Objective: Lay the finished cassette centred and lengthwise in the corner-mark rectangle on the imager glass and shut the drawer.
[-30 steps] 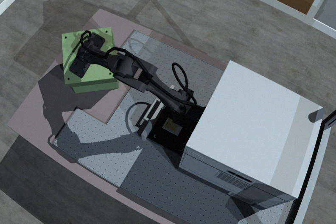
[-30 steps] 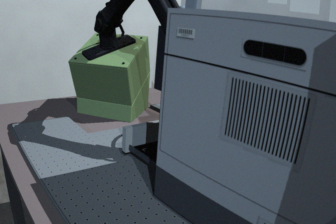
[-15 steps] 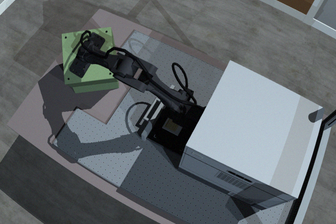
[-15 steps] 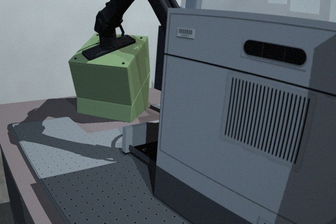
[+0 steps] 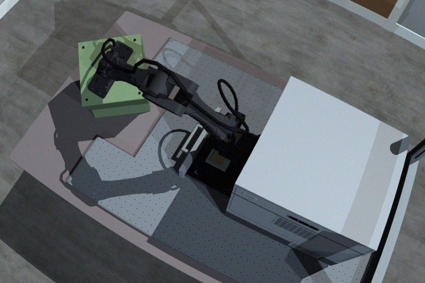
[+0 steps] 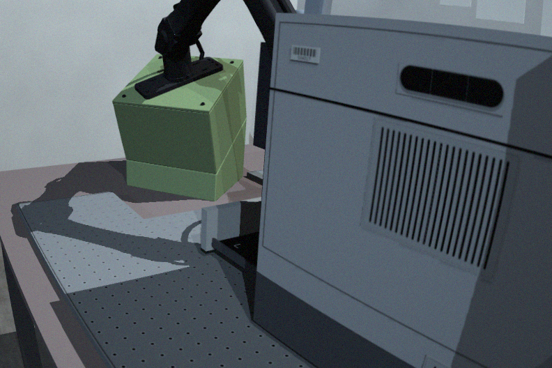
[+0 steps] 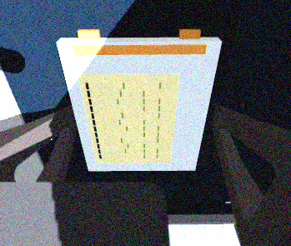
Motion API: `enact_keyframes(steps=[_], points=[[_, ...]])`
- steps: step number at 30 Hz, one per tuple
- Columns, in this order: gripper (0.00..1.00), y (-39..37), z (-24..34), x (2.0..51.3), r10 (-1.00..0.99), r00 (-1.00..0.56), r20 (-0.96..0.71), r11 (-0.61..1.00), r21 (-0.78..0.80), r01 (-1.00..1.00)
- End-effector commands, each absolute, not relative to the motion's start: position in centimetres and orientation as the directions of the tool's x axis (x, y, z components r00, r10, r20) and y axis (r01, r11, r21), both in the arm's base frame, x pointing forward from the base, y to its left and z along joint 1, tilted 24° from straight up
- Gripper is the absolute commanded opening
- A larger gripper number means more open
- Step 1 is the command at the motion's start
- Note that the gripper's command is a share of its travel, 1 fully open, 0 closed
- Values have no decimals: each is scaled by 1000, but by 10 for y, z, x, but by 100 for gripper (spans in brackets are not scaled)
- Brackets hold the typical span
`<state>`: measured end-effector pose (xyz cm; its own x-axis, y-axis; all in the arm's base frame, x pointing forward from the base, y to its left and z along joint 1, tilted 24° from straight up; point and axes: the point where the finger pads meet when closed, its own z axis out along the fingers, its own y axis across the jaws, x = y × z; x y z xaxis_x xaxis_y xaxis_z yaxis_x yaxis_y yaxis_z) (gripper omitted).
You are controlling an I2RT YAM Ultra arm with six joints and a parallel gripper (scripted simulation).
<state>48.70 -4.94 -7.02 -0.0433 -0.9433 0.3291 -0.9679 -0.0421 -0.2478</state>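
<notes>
The finished cassette FINISHED [image 7: 139,107] [image 5: 217,159] is a pale plate with a yellow gel window and an orange strip at its far end. It lies flat on the dark glass [image 5: 203,171] [image 6: 240,247] of the open drawer of the gel imager IM [image 5: 319,141] [image 6: 391,179]. My gripper [image 7: 144,114] [image 5: 226,143] is open and hovers just above the cassette. Its dark fingers stand apart on either side of the cassette and do not press on it. The grey drawer front [image 5: 191,144] [image 6: 221,223] stands pulled out toward the arm's base. In the exterior view the imager's body hides the cassette.
The arm is mounted on a green block [image 5: 109,98] [image 6: 184,133] at the table's back left. The imager is a big grey box on the perforated board [image 5: 141,198] [image 6: 161,308]. A white corner mark [image 7: 228,202] shows on the glass by the right finger.
</notes>
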Motion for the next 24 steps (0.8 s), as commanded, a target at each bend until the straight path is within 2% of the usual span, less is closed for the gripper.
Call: enact_keyframes(steps=[1, 24], points=[[91, -44, -64, 486, -948, -34, 315, -54, -264, -963], [91, -47, -68, 485, -946, -38, 323, -49, -256, -966]])
